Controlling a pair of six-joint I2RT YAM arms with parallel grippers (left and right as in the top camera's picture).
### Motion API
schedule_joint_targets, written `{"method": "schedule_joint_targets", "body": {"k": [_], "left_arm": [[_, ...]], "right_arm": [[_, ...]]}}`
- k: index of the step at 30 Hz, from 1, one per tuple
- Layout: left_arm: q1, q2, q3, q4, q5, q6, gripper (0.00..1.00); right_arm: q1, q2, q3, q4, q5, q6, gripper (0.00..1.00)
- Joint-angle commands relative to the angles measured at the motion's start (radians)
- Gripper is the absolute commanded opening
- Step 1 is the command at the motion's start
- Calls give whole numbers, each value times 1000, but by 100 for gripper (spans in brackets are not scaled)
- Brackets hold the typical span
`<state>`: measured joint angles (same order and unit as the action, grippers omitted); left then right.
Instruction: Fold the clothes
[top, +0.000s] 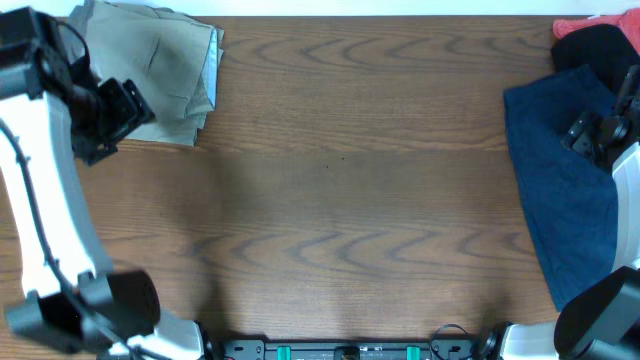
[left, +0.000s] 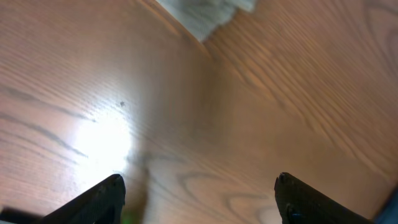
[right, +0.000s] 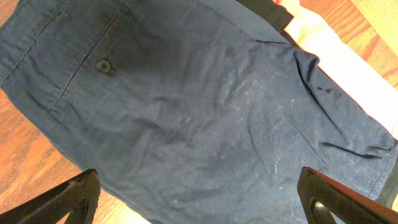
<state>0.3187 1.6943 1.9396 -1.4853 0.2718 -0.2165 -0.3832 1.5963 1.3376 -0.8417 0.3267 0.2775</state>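
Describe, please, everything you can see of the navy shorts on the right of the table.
The navy shorts look like plain woven cotton, creased and faintly linty. They lie spread on the wooden table at its right edge, showing a welt pocket with a dark button. A black garment lies against their far end. The right hand hangs open above them; contact cannot be told.

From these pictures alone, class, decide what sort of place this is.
Likely a robot workbench for laundry-folding trials: white robot arms flank a wooden table, with folded khaki shorts at one corner and navy shorts opposite.
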Motion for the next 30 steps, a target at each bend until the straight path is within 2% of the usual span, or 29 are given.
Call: {"method": "schedule_joint_targets", "body": {"k": [1,3,13,14,17,21,30], "left_arm": [[-2,-130,-77,-5,65,70,79],[-1,-227,-162,13,90,93,79],[-1,-693,-652,80,140,118,96],[-1,-731,-691,83,142,114,99],[-1,-834,-793,89,144,50,98],[-1,-906,-857,88,143,-110,98],[-1,-917,-861,73,143,-111,98]], "right_arm": [[-3,1,3,0,13,-2,99],[-3,1,3,0,13,-2,99],[-3,1,3,0,13,-2,99],[-3,1,3,0,13,-2,99],[-3,1,3,0,13,-2,99],[-3,1,3,0,13,-2,99],[-3,1,3,0,13,-2,99]]}}
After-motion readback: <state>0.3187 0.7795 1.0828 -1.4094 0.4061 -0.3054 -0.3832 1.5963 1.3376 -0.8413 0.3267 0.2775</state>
